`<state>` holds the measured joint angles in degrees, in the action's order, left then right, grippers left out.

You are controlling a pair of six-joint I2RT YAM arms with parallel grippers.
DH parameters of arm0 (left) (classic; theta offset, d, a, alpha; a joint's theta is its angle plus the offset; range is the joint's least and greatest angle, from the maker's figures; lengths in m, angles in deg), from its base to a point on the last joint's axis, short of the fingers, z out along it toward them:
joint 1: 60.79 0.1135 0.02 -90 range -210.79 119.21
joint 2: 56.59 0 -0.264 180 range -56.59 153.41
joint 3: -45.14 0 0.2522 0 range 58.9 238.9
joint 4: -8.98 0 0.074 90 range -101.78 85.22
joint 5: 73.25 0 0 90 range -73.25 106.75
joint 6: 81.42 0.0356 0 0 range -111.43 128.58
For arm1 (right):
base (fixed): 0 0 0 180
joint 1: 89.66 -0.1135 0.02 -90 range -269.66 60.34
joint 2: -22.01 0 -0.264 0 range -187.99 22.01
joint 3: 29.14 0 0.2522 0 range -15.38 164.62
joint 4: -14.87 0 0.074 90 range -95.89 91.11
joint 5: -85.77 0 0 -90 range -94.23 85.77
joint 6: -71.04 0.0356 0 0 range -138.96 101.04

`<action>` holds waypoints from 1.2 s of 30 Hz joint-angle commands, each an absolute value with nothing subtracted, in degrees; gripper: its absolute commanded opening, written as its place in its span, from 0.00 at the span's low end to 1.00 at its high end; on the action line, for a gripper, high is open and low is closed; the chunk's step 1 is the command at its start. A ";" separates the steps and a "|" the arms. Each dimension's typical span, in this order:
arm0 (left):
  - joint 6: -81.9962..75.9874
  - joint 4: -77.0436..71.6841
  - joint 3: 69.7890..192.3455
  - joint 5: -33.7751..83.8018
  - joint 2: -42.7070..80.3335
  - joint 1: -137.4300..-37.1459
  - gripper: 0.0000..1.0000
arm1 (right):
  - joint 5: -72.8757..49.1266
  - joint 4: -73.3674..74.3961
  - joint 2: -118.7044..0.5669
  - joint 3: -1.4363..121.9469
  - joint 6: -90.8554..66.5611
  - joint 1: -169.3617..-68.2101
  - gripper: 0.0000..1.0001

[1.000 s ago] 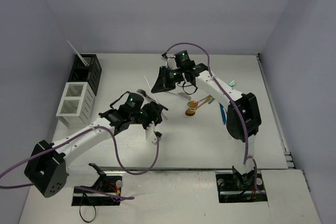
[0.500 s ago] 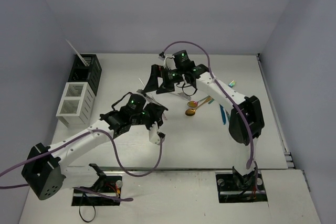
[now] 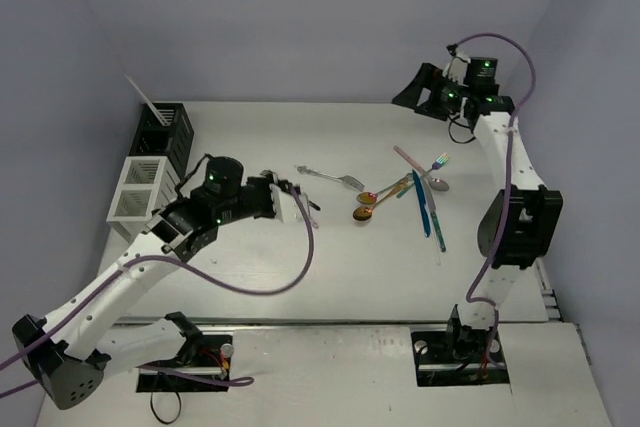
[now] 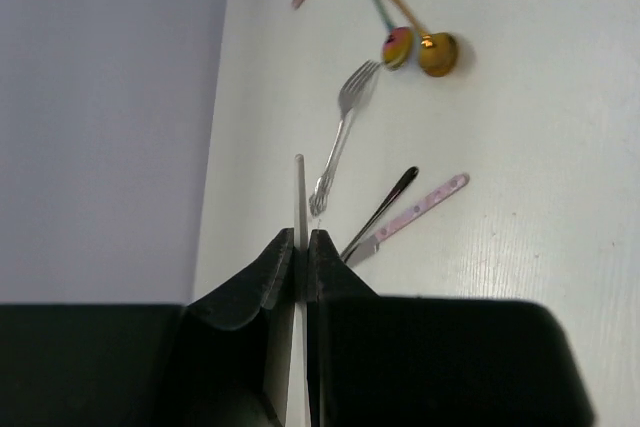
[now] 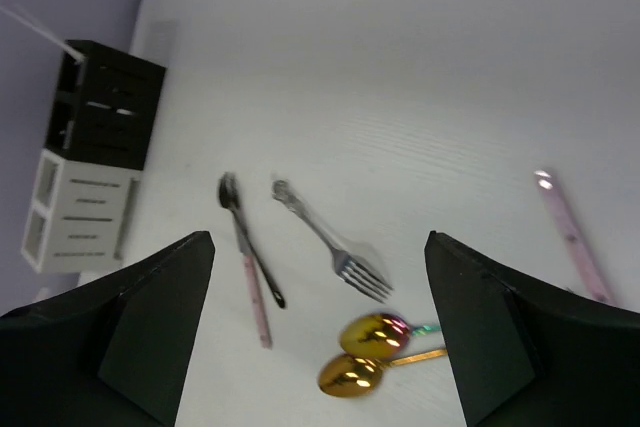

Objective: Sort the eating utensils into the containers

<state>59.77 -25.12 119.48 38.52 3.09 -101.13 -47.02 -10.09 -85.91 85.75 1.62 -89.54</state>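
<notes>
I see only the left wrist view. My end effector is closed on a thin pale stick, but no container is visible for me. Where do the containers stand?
Observer: In the top view, the black caddy and the white caddy stand next to each other at the table's left edge, left of the left end effector and its thin pale stick. The black one is farther from the arm bases.
Operator: Is something inside them already?
Observer: A second stick leans out of the black caddy; I see nothing in the white one.
Operator: Where is the right end effector?
Observer: The right end effector is raised near the far right corner, open and holding nothing.
</notes>
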 commanded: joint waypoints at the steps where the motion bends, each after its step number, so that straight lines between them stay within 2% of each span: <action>1: 32.74 -21.40 127.65 37.76 6.19 -90.75 0.00 | -37.15 -15.06 -76.44 80.57 -11.06 -87.60 0.78; 4: 20.23 -19.30 132.74 40.16 10.65 -79.84 0.00 | -28.64 -19.25 -72.99 76.79 -19.88 -87.27 0.69; 9: 11.93 -9.78 137.31 43.90 18.79 -63.11 0.00 | -22.33 -21.58 -65.62 68.21 -28.16 -87.20 0.58; 14: 2.21 3.75 144.11 49.62 29.41 -51.80 0.00 | -21.64 -22.83 -62.89 63.72 -29.39 -87.20 0.56; 19: -6.22 17.71 151.93 54.66 38.13 -46.13 0.00 | -22.06 -23.56 -63.14 62.94 -28.72 -87.27 0.54; 27: -9.18 20.35 166.99 55.50 48.92 -41.68 0.00 | -21.55 -24.72 -64.33 62.50 -29.60 -87.29 0.53; 34: -6.93 19.98 171.66 53.88 54.90 -39.38 0.00 | -21.40 -25.11 -66.02 62.84 -29.86 -87.29 0.53; 36: -6.88 19.69 171.66 53.37 56.15 -38.95 0.00 | -21.46 -25.32 -66.29 62.69 -30.01 -87.36 0.50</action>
